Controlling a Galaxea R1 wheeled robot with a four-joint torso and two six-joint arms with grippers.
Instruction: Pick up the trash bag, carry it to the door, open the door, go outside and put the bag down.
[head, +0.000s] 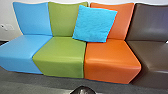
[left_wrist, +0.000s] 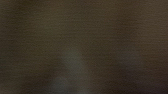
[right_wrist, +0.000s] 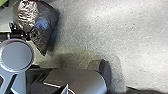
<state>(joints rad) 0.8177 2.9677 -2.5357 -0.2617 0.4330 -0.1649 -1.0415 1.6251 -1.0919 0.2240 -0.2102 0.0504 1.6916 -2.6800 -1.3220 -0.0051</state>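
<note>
Meeting the bag (right_wrist: 46, 21) at its flank, what looks to be the right gripper (right_wrist: 21, 34) lies on the near side of the couch (head: 60, 53), with a grey joint (right_wrist: 16, 55) of the robot close by. Whether it is clamped on the bag, or only touching it, I cannot tell; the same goes for the state of the left gripper. The right seems the nearer of the two.

From that gripper the bag lies straight ahead, its long axis running roughly across the gripper's line rather than along it. The bag is dark, shiny and creased. Its broad part is toward the couch and it tapers to a pointed corner away from the couch. I cannot tell whether it rests on the floor (right_wrist: 130, 32) or hangs above it.

The dark, shiny top low in the head view is probably the same bag, in front of the couch near where the green and orange seats join. A blue cushion (head: 95, 23) leans on the couch above that join. Carrying the bag likely depends on a firm hold, lest it swing or slip.
</note>
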